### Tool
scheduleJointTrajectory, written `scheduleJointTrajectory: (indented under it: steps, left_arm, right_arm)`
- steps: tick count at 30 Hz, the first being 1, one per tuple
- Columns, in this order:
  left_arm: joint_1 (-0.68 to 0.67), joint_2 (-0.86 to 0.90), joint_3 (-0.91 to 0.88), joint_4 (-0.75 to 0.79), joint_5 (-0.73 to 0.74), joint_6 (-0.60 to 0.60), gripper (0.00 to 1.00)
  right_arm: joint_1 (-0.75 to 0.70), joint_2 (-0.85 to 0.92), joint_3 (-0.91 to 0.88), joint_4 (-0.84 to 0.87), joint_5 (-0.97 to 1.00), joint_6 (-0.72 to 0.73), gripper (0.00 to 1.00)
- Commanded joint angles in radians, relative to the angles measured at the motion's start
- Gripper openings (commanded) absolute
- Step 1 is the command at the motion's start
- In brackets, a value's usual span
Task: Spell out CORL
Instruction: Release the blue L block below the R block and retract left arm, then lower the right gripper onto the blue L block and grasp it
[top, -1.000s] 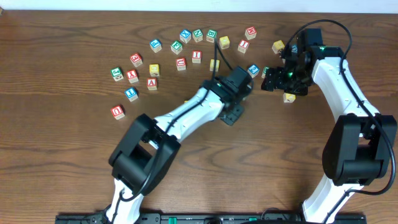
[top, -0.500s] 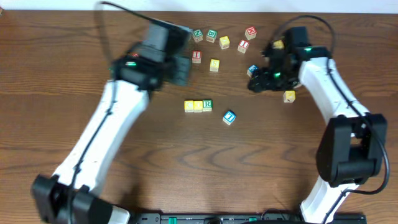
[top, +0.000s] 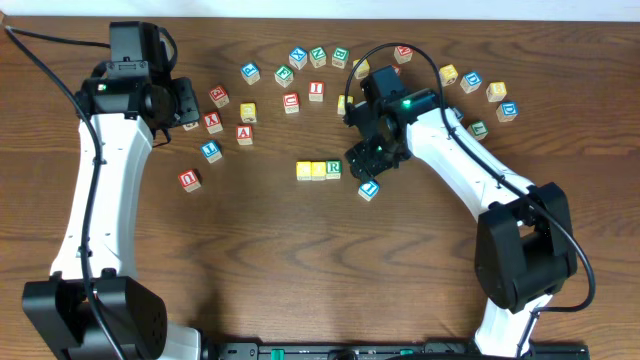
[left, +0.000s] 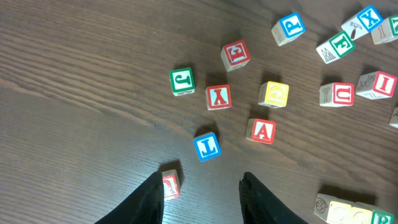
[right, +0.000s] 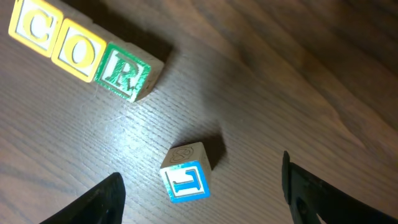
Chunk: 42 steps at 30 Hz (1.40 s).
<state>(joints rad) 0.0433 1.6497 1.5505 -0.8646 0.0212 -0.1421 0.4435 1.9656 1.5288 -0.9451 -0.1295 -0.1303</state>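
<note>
Nearest you on the table (top: 300, 270), the blue L block (right: 186, 176) lies alone, turned off square. It is near the R end of the row but apart from it. Your right gripper (right: 200, 186) hangs over it released, jaws spread wide, with one finger on either side and neither touching the block. Both fingers (right: 102, 199) are cut off by the bottom edge of the wrist view, and from overhead the wrist body covers them altogether.

Just beyond, the C block (right: 30, 26), O block (right: 73, 51) and R block (right: 124, 71) sit touching in a straight line. The top edge of the right wrist view clips the C. In the left wrist view you get only a sliver of the row at the bottom right corner.

Over on your left, the left gripper (left: 200, 190) is also released, its fingers apart with only bare wood between them. A red block (left: 170, 184) sits half behind one finger, and you cannot read its letter. Past it lie a second blue block (left: 207, 146), whose letter is a T, then a red A block (left: 261, 131), a red Y block (left: 218, 97) and a green J block (left: 181, 81).

Farthest off is the arc of spare blocks, most too small overhead to read. There a yellow block (top: 344, 103) is partly hidden behind the right arm, and a cable crosses a red block (top: 403, 51)
</note>
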Motion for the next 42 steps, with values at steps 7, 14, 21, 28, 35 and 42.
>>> scheduleJointTrajectory:
  steps: [7, 14, 21, 28, 35, 42]
  left_arm:
    - [0.004, 0.013, -0.019, -0.002, -0.006, -0.078, 0.39]
    - [0.004, 0.013, -0.043, -0.006, -0.006, -0.082, 0.39]
    - [0.004, 0.013, -0.043, -0.006, -0.006, -0.082, 0.39]
    - [0.004, 0.013, -0.043, -0.006, -0.006, -0.082, 0.39]
    - [0.004, 0.013, -0.043, -0.006, -0.006, -0.082, 0.39]
    - [0.004, 0.013, -0.043, -0.005, -0.006, -0.091, 0.39]
  right_arm:
    - [0.054, 0.017, -0.062, 0.036, -0.022, -0.113, 0.79]
    - [0.054, 0.017, -0.151, 0.124, 0.023, -0.068, 0.73]
    - [0.054, 0.017, -0.172, 0.134, 0.046, -0.041, 0.63]
    - [0.054, 0.017, -0.185, 0.134, 0.052, -0.019, 0.47]
    - [0.054, 0.017, -0.186, 0.138, 0.099, 0.068, 0.39]
    - [0.054, 0.017, -0.186, 0.176, 0.15, 0.38, 0.36]
